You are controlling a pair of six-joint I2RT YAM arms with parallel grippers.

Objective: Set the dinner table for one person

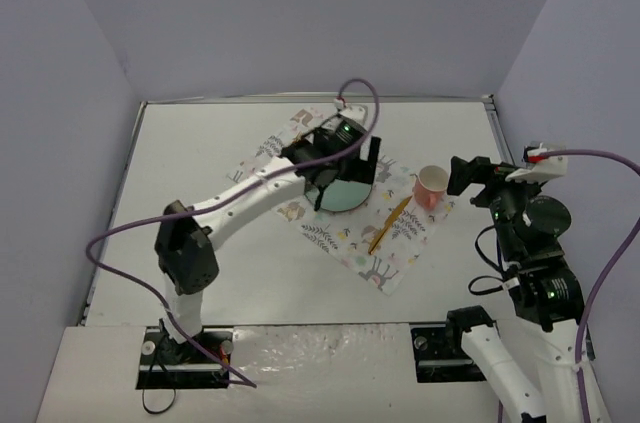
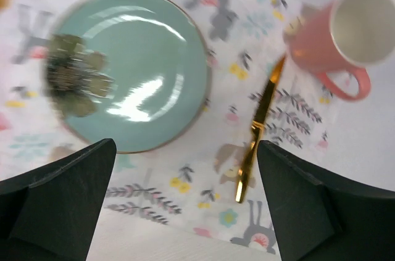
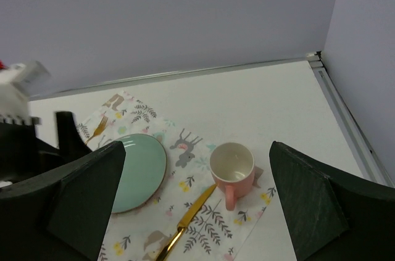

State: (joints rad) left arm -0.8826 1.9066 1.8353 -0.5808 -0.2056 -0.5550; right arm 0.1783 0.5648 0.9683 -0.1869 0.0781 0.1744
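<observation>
On the white dinner table [image 1: 200, 163] lies a floral placemat [image 1: 385, 263]. A teal plate [image 1: 345, 195] rests on the placemat, with a gold knife [image 1: 390, 226] to its right and a pink cup [image 1: 431, 186] beyond the knife's tip. My left gripper [image 1: 347, 171] hovers open over the plate. In the left wrist view the gripper [image 2: 185, 211] holds nothing, and the plate [image 2: 129, 70], knife [image 2: 259, 125] and cup [image 2: 345, 33] lie below it. My right gripper [image 1: 462, 179] is open and empty, just right of the cup [image 3: 232, 167].
A gold fork [image 3: 99, 126] lies on the placemat's far left corner, beyond the plate [image 3: 139, 171]. A dark mottled patch [image 2: 74, 76] shows on the plate's glossy left side. Grey walls close the table at the back and both sides, and a metal edge [image 3: 345, 107] runs along the right.
</observation>
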